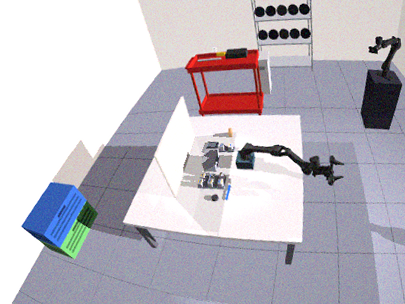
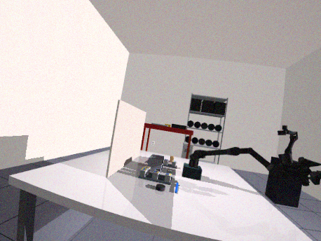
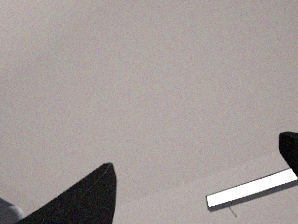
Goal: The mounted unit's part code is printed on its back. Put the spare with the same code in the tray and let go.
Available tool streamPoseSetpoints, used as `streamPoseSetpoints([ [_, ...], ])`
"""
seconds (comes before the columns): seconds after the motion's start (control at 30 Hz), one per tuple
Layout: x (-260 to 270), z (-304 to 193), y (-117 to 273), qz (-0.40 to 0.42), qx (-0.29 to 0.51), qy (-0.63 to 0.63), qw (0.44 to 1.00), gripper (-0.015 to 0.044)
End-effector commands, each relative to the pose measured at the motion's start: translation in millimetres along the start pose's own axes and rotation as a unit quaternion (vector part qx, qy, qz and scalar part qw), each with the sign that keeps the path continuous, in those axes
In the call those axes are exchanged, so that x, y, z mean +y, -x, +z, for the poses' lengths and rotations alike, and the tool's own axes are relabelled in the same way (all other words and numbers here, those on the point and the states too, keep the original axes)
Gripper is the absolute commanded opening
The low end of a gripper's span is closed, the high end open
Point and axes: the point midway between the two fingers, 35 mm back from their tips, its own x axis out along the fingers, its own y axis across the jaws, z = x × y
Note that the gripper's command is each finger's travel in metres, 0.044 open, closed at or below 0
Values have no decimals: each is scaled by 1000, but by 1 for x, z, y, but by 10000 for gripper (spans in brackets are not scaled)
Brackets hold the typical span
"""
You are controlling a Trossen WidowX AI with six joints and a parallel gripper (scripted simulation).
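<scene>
Hand [image 1: 339, 170] [image 2: 316, 170] [image 3: 197, 157] open and empty; red cart [image 1: 222, 65] [image 2: 168, 129] holds a black box [image 1: 236, 53] [image 2: 179, 126].

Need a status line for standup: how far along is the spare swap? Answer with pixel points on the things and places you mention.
Looks barely started. Done: nothing visible. In hand: nothing; the fingers stand wide apart, beyond the table edge [image 1: 301, 181]. Left: reading the code, picking the matching spare, traying it, letting go.

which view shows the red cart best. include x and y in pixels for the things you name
The top view: the red cart [image 1: 222, 67] [image 2: 168, 129] shows both shelves and its legs there. The exterior view shows mainly its top and some legs, the rest cut off behind the table; the wrist view lacks it.
</scene>
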Motion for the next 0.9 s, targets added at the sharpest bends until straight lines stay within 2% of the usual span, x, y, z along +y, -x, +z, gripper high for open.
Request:
streamPoseSetpoints([
  [0.0, 0, 0, 0, 0, 0, 0, 1000, 426],
  [0.23, 9, -5, 1, 9, -1, -6, 1000, 440],
  [0.57, 137, -77, 34, 138, 3, -102, 985, 440],
  [0.87, 233, -140, 88, 244, 33, -186, 951, 440],
])
